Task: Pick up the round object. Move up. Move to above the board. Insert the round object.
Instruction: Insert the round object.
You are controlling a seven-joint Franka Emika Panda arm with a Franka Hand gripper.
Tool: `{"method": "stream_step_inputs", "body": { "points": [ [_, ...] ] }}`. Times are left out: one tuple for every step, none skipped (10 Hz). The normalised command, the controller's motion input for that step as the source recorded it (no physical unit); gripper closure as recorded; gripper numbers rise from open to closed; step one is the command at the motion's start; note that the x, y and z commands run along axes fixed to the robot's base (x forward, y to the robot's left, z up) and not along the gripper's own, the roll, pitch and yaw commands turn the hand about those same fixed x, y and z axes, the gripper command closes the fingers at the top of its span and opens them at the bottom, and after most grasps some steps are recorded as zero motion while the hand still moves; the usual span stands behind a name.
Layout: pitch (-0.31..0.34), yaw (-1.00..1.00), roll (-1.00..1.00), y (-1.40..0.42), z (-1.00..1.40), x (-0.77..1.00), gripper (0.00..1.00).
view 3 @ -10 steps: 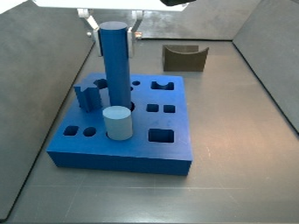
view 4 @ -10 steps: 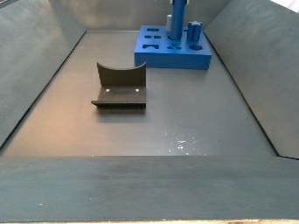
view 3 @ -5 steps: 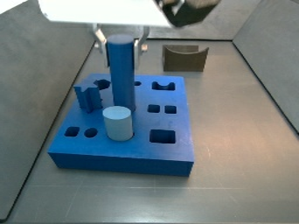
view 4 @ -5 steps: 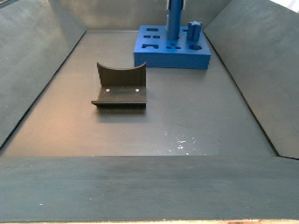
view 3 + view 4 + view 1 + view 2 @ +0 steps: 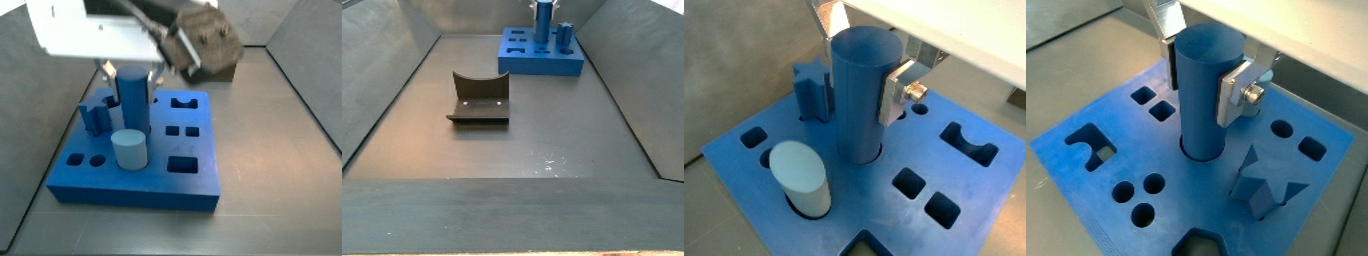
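The round object is a tall blue cylinder rod (image 5: 865,95); it stands upright with its lower end inside a round hole of the board (image 5: 971,190), as the wrist views show (image 5: 1203,95). My gripper (image 5: 862,55) is shut on the rod near its top, one silver finger (image 5: 898,92) pressed on each side. In a side view the rod (image 5: 134,95) stands in the board (image 5: 134,185) under the gripper (image 5: 134,70). From far off the rod (image 5: 544,22) rises from the board (image 5: 543,62).
A short pale blue cylinder (image 5: 799,178) and a dark-blue notched block (image 5: 810,88) stand in the board beside the rod. The block also shows in another wrist view (image 5: 1269,180). A dark fixture (image 5: 478,98) stands on the floor. Grey walls enclose the floor.
The gripper and rod have come down: the rod now sits lower in the board's hole, and the arm fills more of the side view.
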Motion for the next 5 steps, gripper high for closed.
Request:
{"method": "stream_step_inputs", "body": {
  "points": [
    [-0.071, -0.03, 0.07, -0.11, -0.72, 0.2, 1.0],
    [-0.073, -0.07, 0.0, 0.0, -0.6, 0.17, 1.0],
    [-0.209, 0.0, 0.0, -0.01, -0.3, 0.0, 1.0],
    [-0.083, 0.0, 0.0, 0.0, -0.08, 0.0, 1.0],
    [0.0, 0.0, 0.0, 0.0, 0.0, 0.0, 1.0]
  ]
}}
